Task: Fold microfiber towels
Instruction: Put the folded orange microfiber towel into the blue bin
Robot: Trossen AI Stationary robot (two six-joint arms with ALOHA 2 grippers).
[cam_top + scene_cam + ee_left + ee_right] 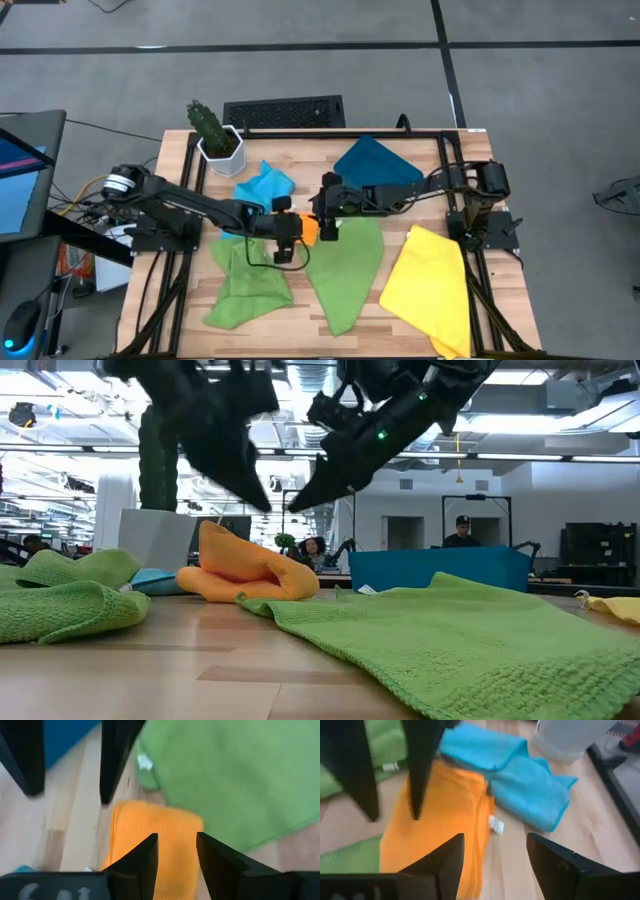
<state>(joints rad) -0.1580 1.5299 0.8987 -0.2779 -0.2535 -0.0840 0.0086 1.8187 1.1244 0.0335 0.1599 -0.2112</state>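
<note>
Orange cloth (309, 231), folded into a small pad, is lying near the middle of the worktop (400, 318), touching the green towel (345, 270) spread toward the front edge; the left gripper (176, 852) is being held just above it, fingers parted and pinching nothing; the right gripper (495, 852) is hanging over it too, spread wide and empty; a light blue towel (520, 770) is lying just beside the orange one, toward the back edge.

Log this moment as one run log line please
left gripper open above orange towel | right gripper open above it too | orange towel partly folded on table | nothing held
</note>
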